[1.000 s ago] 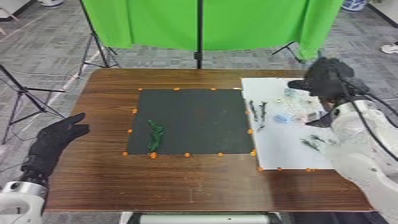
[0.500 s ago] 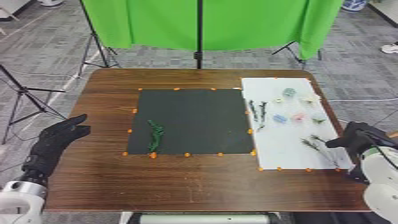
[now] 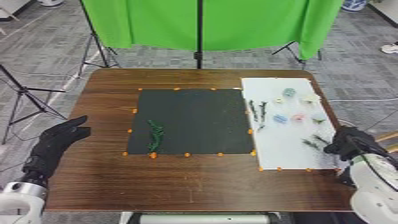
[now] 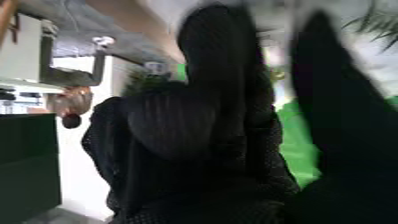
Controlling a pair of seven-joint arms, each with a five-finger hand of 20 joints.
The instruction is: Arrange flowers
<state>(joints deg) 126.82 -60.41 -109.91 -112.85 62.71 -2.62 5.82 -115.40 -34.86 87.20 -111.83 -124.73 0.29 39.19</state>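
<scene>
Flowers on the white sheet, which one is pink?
The small pink flower head, just to the right of the light blue flower head. It's the only pink one on the flat white sheet.

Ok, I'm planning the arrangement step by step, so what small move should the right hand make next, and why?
Probably ease the right hand inward to take one of the small sprigs by its stem: it is at the white sheet's edge, close beside them, and the black mat bears just one green stem so far.
</scene>
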